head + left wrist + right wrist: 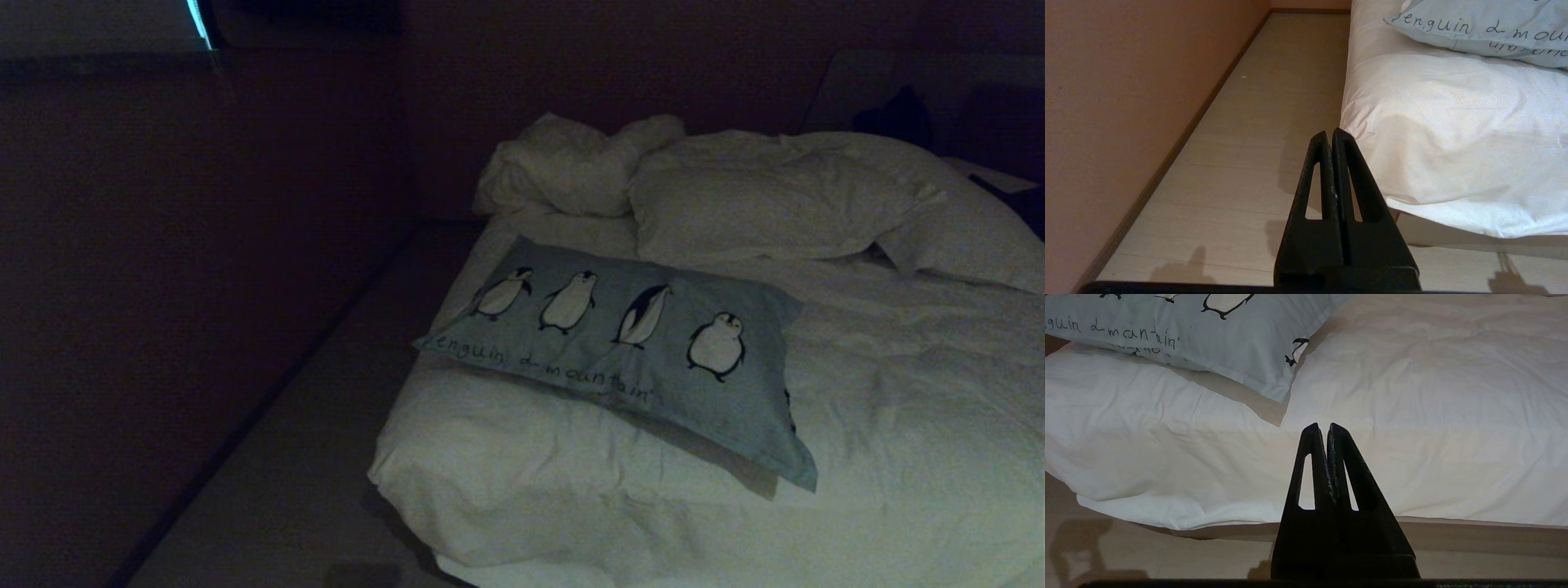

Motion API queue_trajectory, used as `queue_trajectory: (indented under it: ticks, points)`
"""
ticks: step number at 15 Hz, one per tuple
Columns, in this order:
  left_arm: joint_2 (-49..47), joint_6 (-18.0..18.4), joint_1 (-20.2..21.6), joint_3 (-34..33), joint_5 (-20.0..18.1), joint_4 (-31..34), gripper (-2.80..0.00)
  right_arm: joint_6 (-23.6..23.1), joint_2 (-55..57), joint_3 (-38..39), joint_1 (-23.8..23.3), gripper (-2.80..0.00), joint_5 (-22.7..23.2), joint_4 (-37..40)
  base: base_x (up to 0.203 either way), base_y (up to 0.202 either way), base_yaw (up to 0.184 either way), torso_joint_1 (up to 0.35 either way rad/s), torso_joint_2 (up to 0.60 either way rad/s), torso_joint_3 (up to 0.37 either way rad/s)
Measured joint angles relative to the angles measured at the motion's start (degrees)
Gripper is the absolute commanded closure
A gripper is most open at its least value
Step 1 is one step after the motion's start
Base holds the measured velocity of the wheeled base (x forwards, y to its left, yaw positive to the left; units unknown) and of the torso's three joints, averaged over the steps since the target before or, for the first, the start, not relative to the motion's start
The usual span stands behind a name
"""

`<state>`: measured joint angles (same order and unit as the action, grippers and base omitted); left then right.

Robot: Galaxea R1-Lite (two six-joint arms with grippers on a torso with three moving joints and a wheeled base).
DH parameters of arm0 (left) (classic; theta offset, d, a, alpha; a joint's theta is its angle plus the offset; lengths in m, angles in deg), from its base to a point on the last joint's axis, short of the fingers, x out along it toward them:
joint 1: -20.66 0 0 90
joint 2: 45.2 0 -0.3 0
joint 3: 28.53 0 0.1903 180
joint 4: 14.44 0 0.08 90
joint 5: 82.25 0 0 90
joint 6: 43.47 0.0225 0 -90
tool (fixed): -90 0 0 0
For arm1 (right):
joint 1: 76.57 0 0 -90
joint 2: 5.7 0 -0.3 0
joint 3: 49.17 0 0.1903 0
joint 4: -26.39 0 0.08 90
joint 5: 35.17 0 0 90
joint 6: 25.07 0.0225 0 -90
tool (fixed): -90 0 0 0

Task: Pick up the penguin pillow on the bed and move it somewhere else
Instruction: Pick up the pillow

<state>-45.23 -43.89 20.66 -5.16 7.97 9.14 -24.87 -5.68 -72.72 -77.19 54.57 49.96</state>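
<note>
The penguin pillow, light grey-blue with black-and-white penguins and handwritten lettering, lies flat on the bed near its left side, on the wrinkled white duvet. Its lettered edge shows in the left wrist view as the penguin pillow, and a corner of the penguin pillow in the right wrist view. Neither arm appears in the head view. My left gripper is shut and empty, held level above the height of the bed, near the bed's corner. My right gripper is shut and empty, in front of the bed's near edge, short of the pillow.
Plain white pillows and a bunched white duvet end lie at the head of the bed. A strip of light floor runs between the bed and a reddish wall on the left.
</note>
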Motion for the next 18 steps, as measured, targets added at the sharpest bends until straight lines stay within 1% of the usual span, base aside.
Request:
queue_trajectory:
  ticks: [18]
  points:
    - [0.0, 0.0, 0.0, 0.0, 0.0, 0.0, 0.0, 0.0, 0.0, 0.0, 0.0, 0.0, 0.0, 0.1, 0.0, 0.0, 0.0, 0.0, 0.0, 0.0]
